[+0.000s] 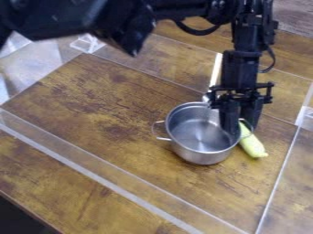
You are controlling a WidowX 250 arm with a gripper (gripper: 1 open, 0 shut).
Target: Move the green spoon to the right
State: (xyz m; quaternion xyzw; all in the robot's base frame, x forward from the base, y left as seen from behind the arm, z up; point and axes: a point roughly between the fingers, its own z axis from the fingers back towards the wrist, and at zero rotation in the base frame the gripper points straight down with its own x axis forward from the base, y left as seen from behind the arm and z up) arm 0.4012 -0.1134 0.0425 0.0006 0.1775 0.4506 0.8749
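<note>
The green spoon (pixel 253 143) is a pale yellow-green piece lying flat on the wooden table, right against the right side of a steel pot (pixel 199 137). My gripper (pixel 235 121) points down over the pot's right rim, just left of and above the spoon. Its jaws are closed on the rim, one finger inside the pot and one outside. The spoon's upper end is partly hidden behind the fingers.
A clear acrylic wall (pixel 110 187) runs along the front and right of the wooden table (pixel 98 101). A pale stick (pixel 218 66) lies behind the gripper. A small white object (pixel 307 114) sits at the right edge. My dark arm (pixel 184 18) crosses the top.
</note>
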